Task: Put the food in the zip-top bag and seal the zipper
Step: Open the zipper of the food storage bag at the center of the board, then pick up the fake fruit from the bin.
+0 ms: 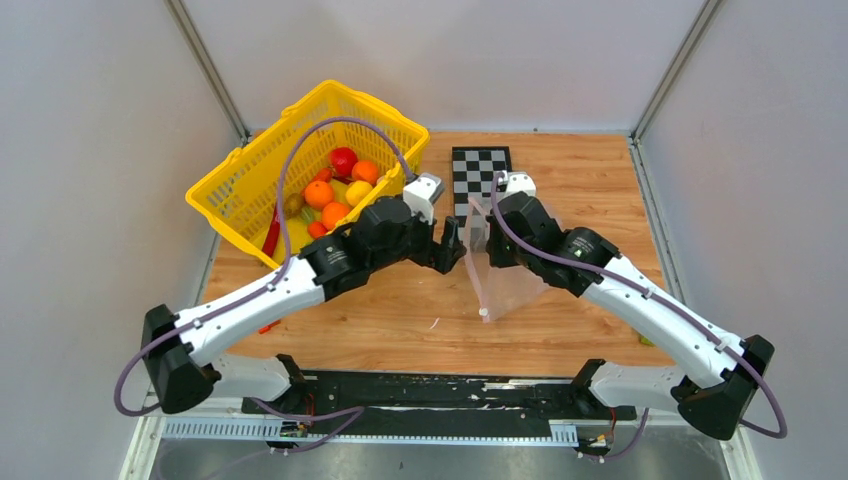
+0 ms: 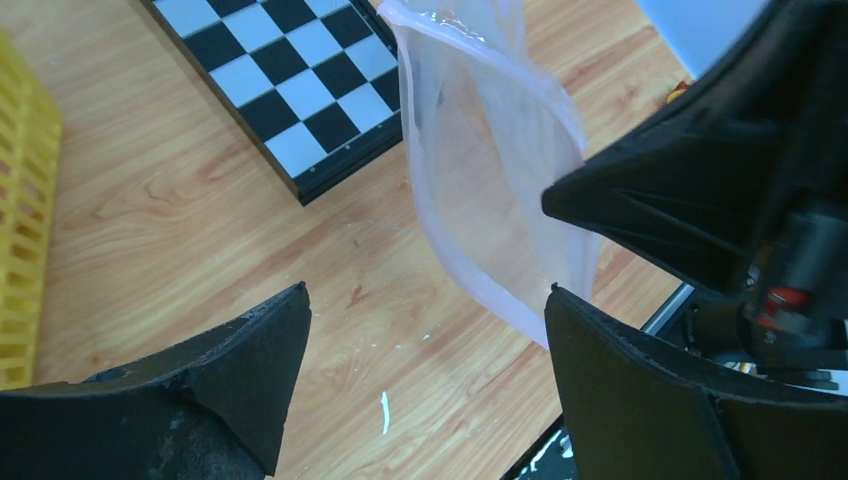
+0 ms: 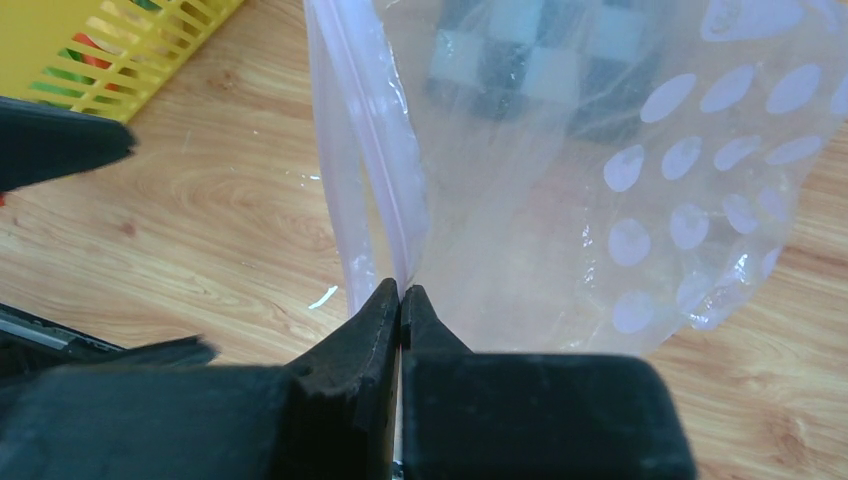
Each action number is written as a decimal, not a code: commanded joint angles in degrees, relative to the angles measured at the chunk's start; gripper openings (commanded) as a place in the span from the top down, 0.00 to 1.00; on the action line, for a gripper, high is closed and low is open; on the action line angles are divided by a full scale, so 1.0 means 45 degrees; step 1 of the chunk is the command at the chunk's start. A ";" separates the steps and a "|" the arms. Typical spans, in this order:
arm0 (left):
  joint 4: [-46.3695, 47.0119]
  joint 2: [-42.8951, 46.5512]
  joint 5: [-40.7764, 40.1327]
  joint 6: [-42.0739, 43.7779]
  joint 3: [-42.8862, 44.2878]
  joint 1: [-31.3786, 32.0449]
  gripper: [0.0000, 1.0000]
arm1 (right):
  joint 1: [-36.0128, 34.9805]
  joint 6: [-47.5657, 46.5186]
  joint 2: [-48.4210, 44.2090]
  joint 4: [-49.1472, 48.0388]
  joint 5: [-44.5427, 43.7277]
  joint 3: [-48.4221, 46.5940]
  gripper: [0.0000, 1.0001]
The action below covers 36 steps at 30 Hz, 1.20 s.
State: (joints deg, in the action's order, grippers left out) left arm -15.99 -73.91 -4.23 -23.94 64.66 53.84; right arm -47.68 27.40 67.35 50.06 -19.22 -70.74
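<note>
Your right gripper (image 3: 400,297) is clamped on the zipper (image 3: 385,190) edge, holding the zip-top bag (image 1: 505,280) up at mid-table. Its mouth gapes toward your left gripper (image 2: 428,300), whose fingers stand wide apart and empty, just beside the bag. The food (image 1: 335,195) lies in the yellow basket (image 1: 235,195), farther out and left. The left arm is nearer, so 1 reach there looks like your next move.

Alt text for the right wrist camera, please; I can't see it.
The right gripper is shut on the mouth edge of the zip-top bag, right at the zipper. The clear, pale-dotted bag spreads beyond it over the wooden table, with the yellow basket at upper left.
</note>
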 commanded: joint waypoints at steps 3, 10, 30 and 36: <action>-0.0829 0.2202 -0.1769 0.1628 0.0751 -0.0287 0.00 | 0.0244 0.0209 -0.0457 -0.1452 0.0641 0.0266 1.00; -0.2632 0.2442 -0.2520 0.2352 0.2163 -0.3478 0.00 | 0.0264 0.0106 -0.0699 -0.1657 0.0929 0.0512 1.00; -0.4124 -0.3347 0.1605 0.2246 0.2498 -0.9532 0.00 | 0.0239 -0.0145 -0.1172 -0.1620 0.1319 0.0793 1.00; -0.3651 -0.4046 0.1584 0.2223 0.1678 -0.9563 0.00 | 0.0273 -0.0177 -0.1332 -0.1618 0.1286 0.0913 1.00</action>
State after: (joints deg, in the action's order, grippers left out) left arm -34.35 -91.11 1.63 -14.98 73.38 11.09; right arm -46.72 27.09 63.09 44.86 -13.54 -67.26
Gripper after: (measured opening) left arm 0.998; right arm 0.015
